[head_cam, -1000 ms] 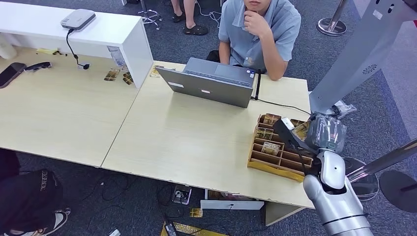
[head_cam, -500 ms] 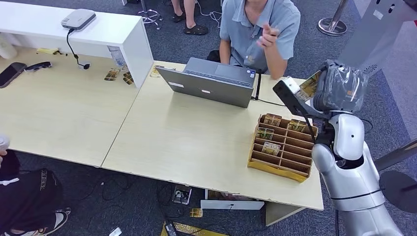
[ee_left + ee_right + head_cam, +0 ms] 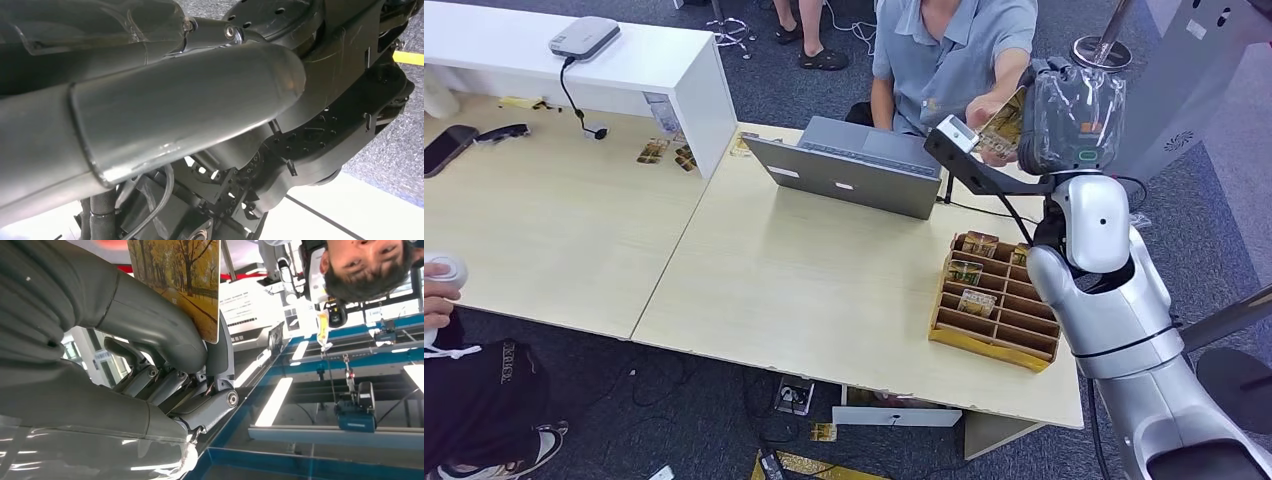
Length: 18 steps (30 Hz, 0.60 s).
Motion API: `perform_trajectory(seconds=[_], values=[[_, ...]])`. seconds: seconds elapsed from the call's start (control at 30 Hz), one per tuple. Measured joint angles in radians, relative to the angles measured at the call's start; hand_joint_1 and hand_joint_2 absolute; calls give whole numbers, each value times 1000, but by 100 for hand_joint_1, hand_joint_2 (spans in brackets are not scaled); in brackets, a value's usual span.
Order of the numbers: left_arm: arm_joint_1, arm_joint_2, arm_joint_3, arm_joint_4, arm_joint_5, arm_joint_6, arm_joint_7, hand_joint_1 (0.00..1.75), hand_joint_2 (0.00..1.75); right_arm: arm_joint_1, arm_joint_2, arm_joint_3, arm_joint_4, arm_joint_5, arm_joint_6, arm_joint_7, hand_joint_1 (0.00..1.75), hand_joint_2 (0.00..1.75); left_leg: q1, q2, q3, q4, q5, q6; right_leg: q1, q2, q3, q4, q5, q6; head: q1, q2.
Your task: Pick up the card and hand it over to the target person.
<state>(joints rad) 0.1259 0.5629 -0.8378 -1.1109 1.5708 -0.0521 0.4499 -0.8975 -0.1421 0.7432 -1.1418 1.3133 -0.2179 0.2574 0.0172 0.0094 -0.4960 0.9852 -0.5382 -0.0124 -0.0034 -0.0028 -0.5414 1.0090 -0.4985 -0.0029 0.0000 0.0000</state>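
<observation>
The right hand point(image 3: 1072, 118) is up at about 1 o'clock in the head view, raised over the far edge of the bench point(image 3: 824, 290), wrapped in clear plastic. Its fingers point(image 3: 220, 357) are pinching the card point(image 3: 1002, 122), a gold one with an autumn tree picture; the wrist view shows it clamped between the thick thumb and the darker fingers. The person point(image 3: 949, 50) in the grey-blue shirt sits at 12 o'clock behind the laptop point(image 3: 854, 168), and the person's hand point(image 3: 986, 110) is reaching to the card. It looks like it's touching the card's edge, though the robot's hand covers part of it, so I can't be sure. The wooden card tray point(image 3: 994, 310) sits at about 1 o'clock on the bench with a few cards in its slots. Left hand: can't tell what its fingers are doing.
</observation>
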Motion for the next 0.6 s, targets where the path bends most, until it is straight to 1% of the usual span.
perform_trajectory(seconds=[0.13,0.23,0.3,0.37,0.43,0.6], values=[[0,-2,-1,-3,0,4,-1,0,0,20,-14,-20,-4,-21,-10,19,159,175,0,-2,0,0,0,0,0,-2,0,0,0,0,0,0],[0,-5,0,-3,0,6,-2,0,0,30,-27,-33,0,-32,-16,26,165,175,0,-2,0,0,0,0,0,-2,0,0,0,0,0,0],[1,-6,2,-2,0,7,-3,0,0,34,-35,-35,6,-31,-12,30,136,175,0,-3,0,0,0,0,0,-3,1,-1,0,0,0,0],[2,-9,6,-2,0,11,-3,0,0,43,-41,-45,6,-35,-2,43,56,175,0,-3,0,-1,1,1,0,-3,0,-2,1,1,0,0],[5,-16,14,-2,0,21,-4,0,0,64,-52,-63,-16,-48,1,56,2,175,0,-3,0,0,1,1,0,-3,0,-1,0,0,0,0],[16,-32,37,-15,0,45,-2,0,0,142,-87,-98,-141,-64,6,69,0,175,0,-5,0,0,1,1,0,-6,1,-2,-1,1,0,0]])
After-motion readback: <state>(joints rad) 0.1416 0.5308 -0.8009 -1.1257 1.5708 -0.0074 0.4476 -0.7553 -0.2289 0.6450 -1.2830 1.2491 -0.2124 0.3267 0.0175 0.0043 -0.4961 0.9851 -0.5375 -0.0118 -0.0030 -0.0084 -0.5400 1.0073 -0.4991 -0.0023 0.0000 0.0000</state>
